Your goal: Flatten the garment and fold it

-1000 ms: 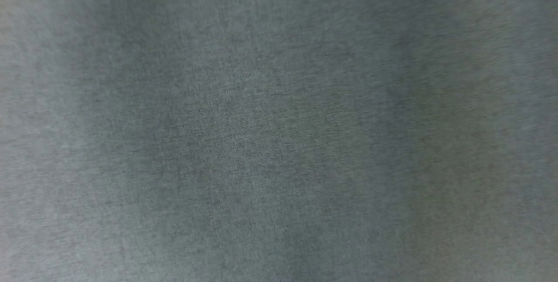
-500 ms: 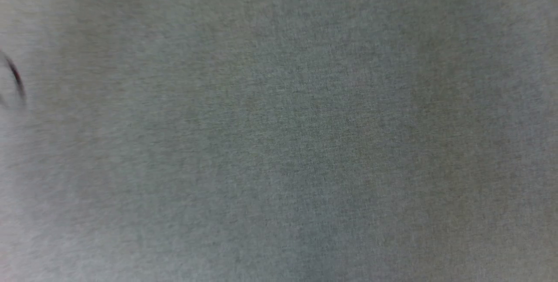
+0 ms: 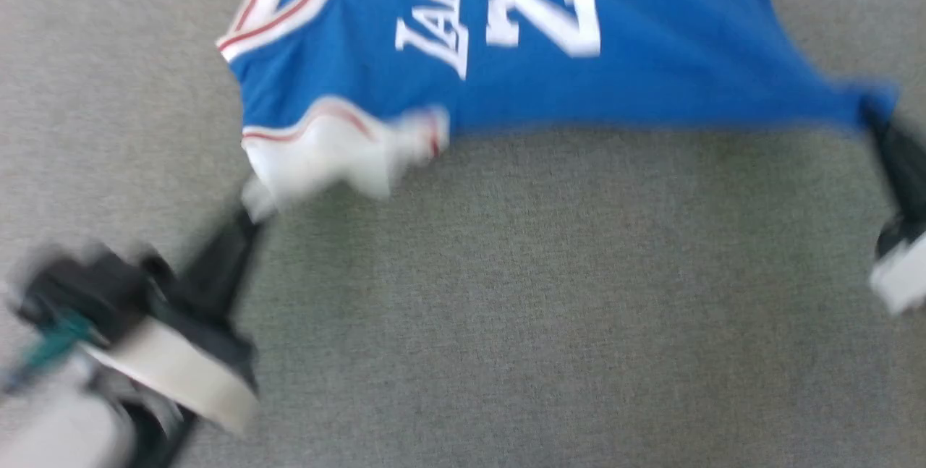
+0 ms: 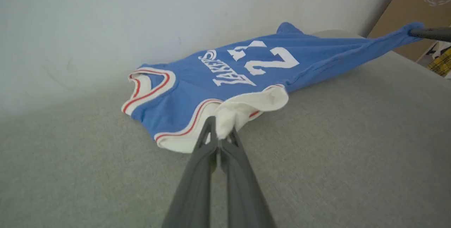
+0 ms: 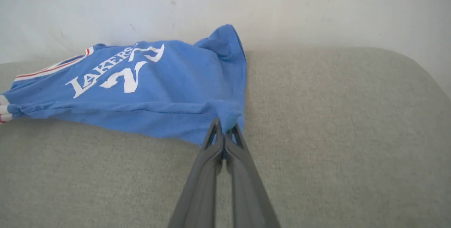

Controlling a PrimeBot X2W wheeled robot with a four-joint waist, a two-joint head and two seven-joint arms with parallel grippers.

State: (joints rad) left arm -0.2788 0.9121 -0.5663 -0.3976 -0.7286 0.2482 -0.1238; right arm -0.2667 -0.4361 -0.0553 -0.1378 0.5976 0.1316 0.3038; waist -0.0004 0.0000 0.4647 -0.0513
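The bright blue jersey garment (image 3: 521,84) lies at the far side of the grey woven surface (image 3: 550,294), its long axis left to right, collar left, hem right. The left gripper (image 4: 220,133) is clamped on the soft white near sleeve. The right gripper (image 5: 223,129) pinches the near hem corner, drawn to a taut point.

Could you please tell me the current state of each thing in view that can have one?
Bright blue jersey shirt with white sleeves and white lettering, lying print-up on the grey fabric surface, near edge stretched between both grippers, wrinkled, not folded.
Left gripper, shut on the shirt's white sleeve.
Right gripper, shut on the shirt's blue hem corner.
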